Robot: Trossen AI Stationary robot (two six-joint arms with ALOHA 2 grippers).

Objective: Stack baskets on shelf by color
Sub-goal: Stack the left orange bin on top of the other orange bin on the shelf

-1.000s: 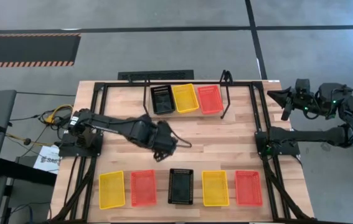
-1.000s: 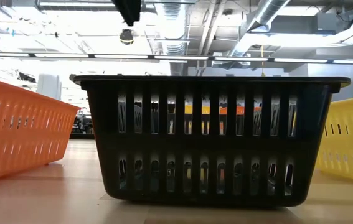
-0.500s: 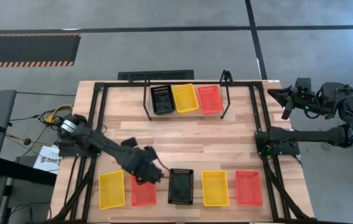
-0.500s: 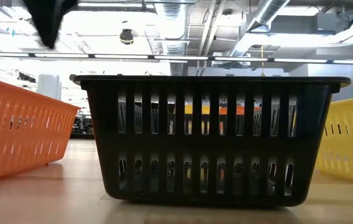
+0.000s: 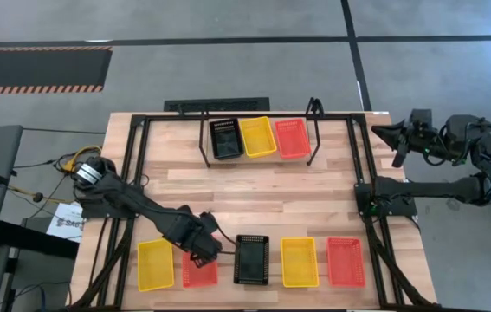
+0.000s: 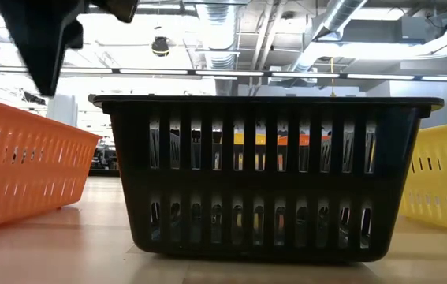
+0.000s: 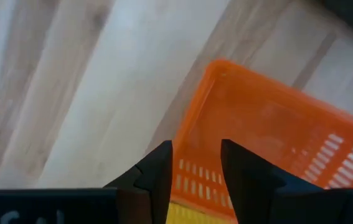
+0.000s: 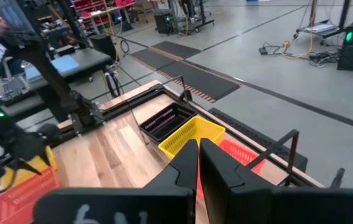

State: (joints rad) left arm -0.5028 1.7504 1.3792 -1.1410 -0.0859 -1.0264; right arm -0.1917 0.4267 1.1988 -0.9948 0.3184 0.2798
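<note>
The left gripper [image 7: 195, 163], fingers apart, hovers over the slotted plastic red-orange basket [image 7: 269, 143]; the right gripper [image 8: 198, 163] shows fingers nearly together, holding nothing.

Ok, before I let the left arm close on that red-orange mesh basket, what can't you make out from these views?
- High view: the left gripper covers the near red-orange plastic mesh basket's far rim; contact hidden.
- Left wrist view: its fingers straddle that rim with a gap, basket cut off by the edge.
- Low view: the black plastic mesh basket blocks the shelf's black metal-rod frame.
- Stack counts on the shelf: too small.
- Right gripper: parked off-table.
</note>
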